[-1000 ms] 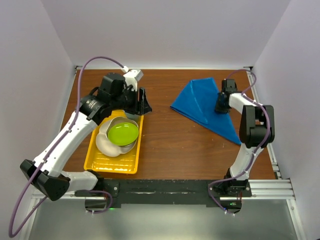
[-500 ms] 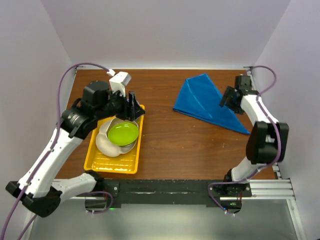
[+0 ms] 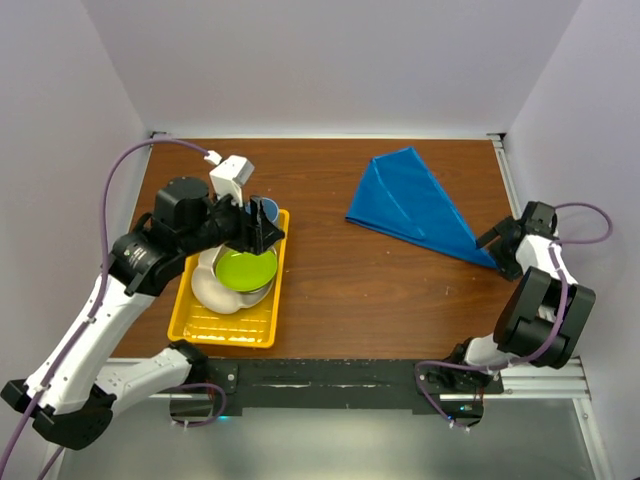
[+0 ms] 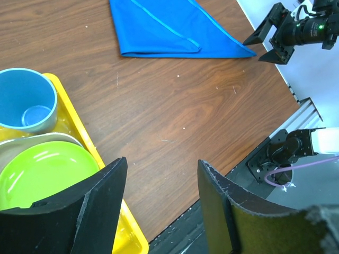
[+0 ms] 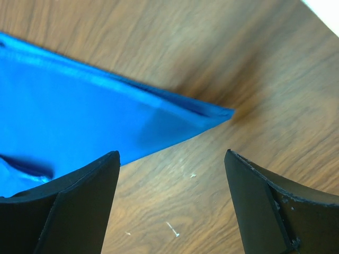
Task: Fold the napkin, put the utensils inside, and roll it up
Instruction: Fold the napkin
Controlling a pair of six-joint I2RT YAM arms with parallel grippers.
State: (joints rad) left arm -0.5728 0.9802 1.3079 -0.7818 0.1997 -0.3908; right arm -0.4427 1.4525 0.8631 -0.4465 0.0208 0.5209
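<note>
Napkin (image 3: pixel 415 205) lies flat on the brown wooden table (image 3: pixel 340 290), at about 2 o'clock from the table's middle in the top view. It is a bright blue soft cloth, folded to a long triangle. The wide end is at 10 o'clock, and the sharp tip points to 4 o'clock. The surface is smooth with a light shine, and a thin stitched hem runs along the edges. One raised fold line crosses the cloth from the wide end toward the tip.

The right gripper (image 3: pixel 497 250) is low over the table, just beside this sharp tip. Its two black fingers (image 5: pixel 63 206) are spread wide, and there is nothing between them. In the right wrist view, the tip of the cloth shows in the gap ahead of the fingers, and thin scratches mark the wood grain under it.

The left gripper (image 4: pixel 160 165) hangs above the 3 o'clock edge of the yellow plastic tray (image 3: pixel 190 325), well apart from the napkin. Its jaws are also wide apart and hold nothing.

The tray is rectangular with a ribbed floor. In it sits a round, glossy lime green plate (image 3: pixel 246 268) on top of a pale dish (image 3: pixel 205 285). A small round blue cup (image 4: pixel 26 100) stands upright at the tray's 12 o'clock end, just beside the plate.
</note>
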